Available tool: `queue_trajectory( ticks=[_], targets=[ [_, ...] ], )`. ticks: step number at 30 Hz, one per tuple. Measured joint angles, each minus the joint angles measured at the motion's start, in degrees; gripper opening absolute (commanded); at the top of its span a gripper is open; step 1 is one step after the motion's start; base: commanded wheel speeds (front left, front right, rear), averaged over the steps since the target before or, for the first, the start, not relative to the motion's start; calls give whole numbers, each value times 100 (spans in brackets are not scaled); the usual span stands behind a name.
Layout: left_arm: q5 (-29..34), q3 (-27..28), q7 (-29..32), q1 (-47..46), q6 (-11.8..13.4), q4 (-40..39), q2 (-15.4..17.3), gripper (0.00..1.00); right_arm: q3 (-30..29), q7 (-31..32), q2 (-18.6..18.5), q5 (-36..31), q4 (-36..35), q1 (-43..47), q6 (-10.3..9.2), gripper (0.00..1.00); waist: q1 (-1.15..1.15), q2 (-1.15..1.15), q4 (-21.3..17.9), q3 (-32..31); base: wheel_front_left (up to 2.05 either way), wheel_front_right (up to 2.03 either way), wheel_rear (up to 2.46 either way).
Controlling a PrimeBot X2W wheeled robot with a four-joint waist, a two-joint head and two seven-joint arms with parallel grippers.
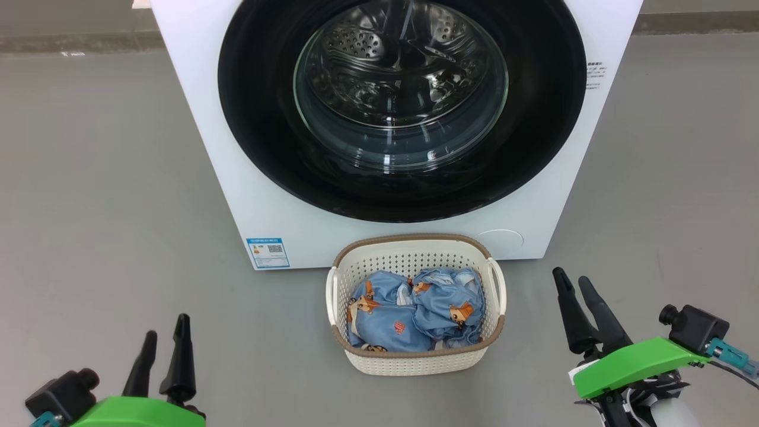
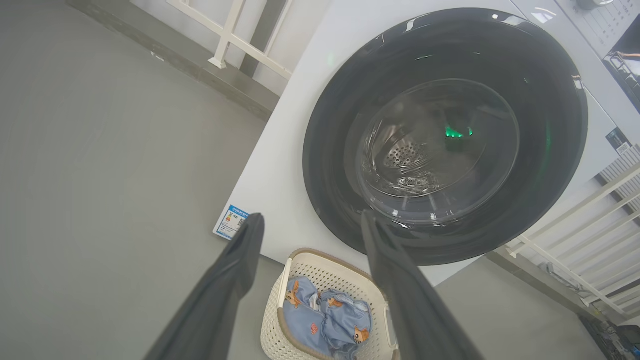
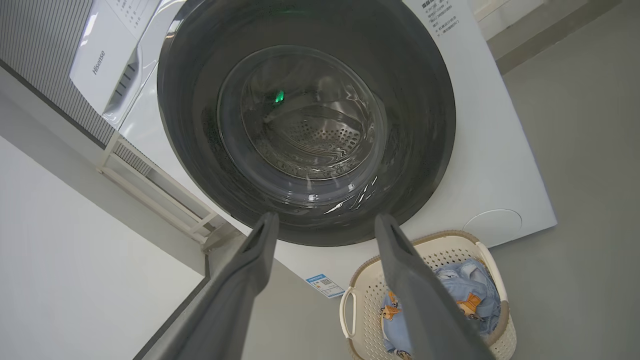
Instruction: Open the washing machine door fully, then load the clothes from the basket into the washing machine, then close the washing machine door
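Both left fingers (image 1: 179, 356) and right fingers (image 1: 572, 314) of mine stand wide and empty, flanking the basket (image 1: 415, 363) of clothes (image 1: 415, 308) before the shut washing machine door (image 1: 255, 89).

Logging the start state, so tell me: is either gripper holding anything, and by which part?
Nothing is held. The left gripper and right gripper are both open and empty, apart from the basket, where the clothes lie untouched.

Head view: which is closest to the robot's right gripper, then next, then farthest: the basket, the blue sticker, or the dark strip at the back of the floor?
1. The basket, just left of the right gripper.
2. The blue sticker, low on the washing machine, at its left front.
3. The dark strip, far back, past the machine.
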Motion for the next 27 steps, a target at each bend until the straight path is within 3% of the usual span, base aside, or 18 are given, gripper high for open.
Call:
queue_trajectory(
  ticks=[27],
  targets=[
    [1691, 193, -455, -122, -10, 82, -66, 100, 68, -419, 54, -2148, 93, -208, 0, 100, 0, 0, -18, -7, 0, 0, 0]
  ],
)
